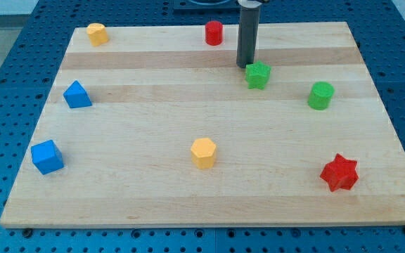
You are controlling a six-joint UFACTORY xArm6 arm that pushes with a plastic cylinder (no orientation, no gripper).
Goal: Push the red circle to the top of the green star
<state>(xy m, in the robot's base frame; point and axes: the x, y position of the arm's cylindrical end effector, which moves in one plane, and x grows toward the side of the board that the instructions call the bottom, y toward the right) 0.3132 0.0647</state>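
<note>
My tip, the lower end of a straight dark rod with no jaws to open or close, rests on the wooden board near its top edge and holds nothing. Just beside my tip, toward the view's lower right, lies the green star; whether the two touch cannot be told. The red circle, a short red cylinder, stands near my tip toward the view's upper left, close to the board's top edge and apart from the green star. A green cylinder lies to the view's right of my tip and slightly lower. A yellow hexagonal block sits well below my tip, a little to the view's left. A red star lies well apart toward the view's lower right. A second yellow block, its shape unclear, occupies the top left corner region, far to the view's left of my tip. A blue triangular block lies far left and slightly lower. A blue cube sits farthest, toward the view's lower left.
</note>
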